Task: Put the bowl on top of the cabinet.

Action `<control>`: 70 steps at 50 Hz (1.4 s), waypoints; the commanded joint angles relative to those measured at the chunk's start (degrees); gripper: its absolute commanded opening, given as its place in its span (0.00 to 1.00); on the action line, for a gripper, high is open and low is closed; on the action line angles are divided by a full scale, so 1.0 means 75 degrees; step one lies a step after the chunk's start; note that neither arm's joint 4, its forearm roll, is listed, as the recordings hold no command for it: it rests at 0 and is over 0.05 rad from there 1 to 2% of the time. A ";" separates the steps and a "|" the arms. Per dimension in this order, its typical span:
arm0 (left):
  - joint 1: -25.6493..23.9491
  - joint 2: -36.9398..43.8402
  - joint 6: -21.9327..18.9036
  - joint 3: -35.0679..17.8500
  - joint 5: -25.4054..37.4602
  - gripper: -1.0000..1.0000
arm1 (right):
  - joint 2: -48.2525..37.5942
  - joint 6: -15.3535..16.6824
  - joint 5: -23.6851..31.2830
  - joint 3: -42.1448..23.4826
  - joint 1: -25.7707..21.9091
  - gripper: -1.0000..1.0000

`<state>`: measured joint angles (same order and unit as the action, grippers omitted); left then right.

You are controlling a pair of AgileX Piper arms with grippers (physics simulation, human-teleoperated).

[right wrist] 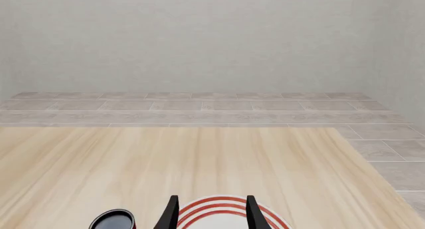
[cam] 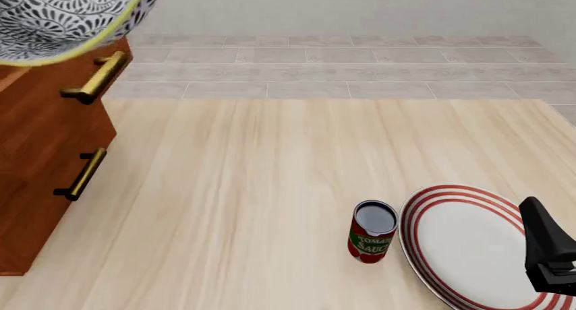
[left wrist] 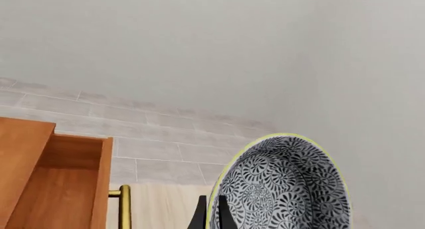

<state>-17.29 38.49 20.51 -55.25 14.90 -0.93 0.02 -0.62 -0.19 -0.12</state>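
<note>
Bowl carried in the air toward the cabinet, not yet set down.

The left fingers (left wrist: 211, 215) pinch the rim of the bowl (left wrist: 282, 186); the bowl stands tilted just beyond them, its patterned inside turned to the wrist camera. The cabinet (cam: 45, 162) is below and to the side of the fingers, with the top drawer partly open. I judge the next move must bring the bowl over the flat top and level it. The right fingers (right wrist: 210, 215) are spread, empty, above the plate (cam: 468, 246).
</note>
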 commanded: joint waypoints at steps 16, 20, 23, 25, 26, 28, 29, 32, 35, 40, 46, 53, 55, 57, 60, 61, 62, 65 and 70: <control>0.1102 0.0028 0.0731 -0.0423 -0.0021 0.00 | 0.0000 -0.0001 0.0000 0.0000 0.0000 1.00; 0.1217 -0.0004 0.0800 -0.0421 -0.0055 0.00 | 0.0001 -0.0001 0.0000 0.0000 -0.0001 1.00; 0.1360 -0.0107 0.0947 -0.0407 -0.0153 0.00 | 0.0001 0.0000 0.0001 0.0000 0.0001 1.00; 0.1591 -0.0021 0.0904 -0.0499 -0.0077 0.00 | -0.0002 0.0002 -0.0001 0.0000 -0.0002 1.00; 0.1462 -0.0074 0.1001 -0.0455 -0.0133 0.00 | -0.0001 0.0000 -0.0001 0.0000 0.0000 1.00; 0.1513 0.0020 0.0969 -0.0505 -0.0067 0.00 | 0.0003 0.0001 0.0001 0.0000 0.0000 1.00; 0.1452 -0.0028 0.0958 -0.0502 -0.0059 0.00 | -0.0001 0.0001 0.0000 0.0000 0.0000 1.00; 0.1513 -0.0004 0.1013 -0.0552 -0.0031 0.00 | 0.0000 -0.0001 0.0000 0.0000 0.0001 1.00; 0.1887 0.0079 0.1084 -0.0620 -0.0013 0.00 | 0.0000 -0.0003 0.0000 0.0000 -0.0001 1.00; 0.2185 0.0070 0.1352 -0.0605 -0.0057 0.00 | 0.0000 0.0001 0.0000 0.0000 0.0000 1.00; 0.2291 0.0083 0.1488 -0.0665 0.0016 0.00 | 0.0000 0.0000 0.0000 0.0000 0.0000 1.00; 0.2493 0.0043 0.1695 -0.0716 0.0060 0.00 | 0.0001 0.0001 0.0000 0.0000 -0.0001 1.00; 0.2647 0.0050 0.1758 -0.0740 0.0068 0.00 | 0.0001 -0.0001 0.0000 0.0000 -0.0001 1.00; 0.2772 0.0051 0.1803 -0.0787 0.0105 0.00 | 0.0002 0.0001 0.0001 0.0000 0.0002 1.00; 0.2944 0.0081 0.1883 -0.0828 0.0138 0.00 | 0.0001 -0.0002 0.0001 0.0000 0.0000 1.00; 0.2998 0.0082 0.1928 -0.0817 0.0122 0.00 | 0.0001 0.0000 0.0000 0.0000 -0.0001 1.00; 0.2945 0.0066 0.1996 -0.0817 0.0115 0.00 | -0.0002 0.0000 -0.0001 0.0000 0.0001 1.00; 0.3090 0.0067 0.2088 -0.0887 0.0149 0.00 | 0.0003 0.0001 0.0001 0.0000 -0.0001 1.00; 0.3269 0.0075 0.2268 -0.0939 0.0149 0.00 | -0.0001 0.0000 0.0000 0.0000 0.0001 1.00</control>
<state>4.41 39.10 35.57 -61.17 15.92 -0.92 0.02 -0.62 -0.19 -0.12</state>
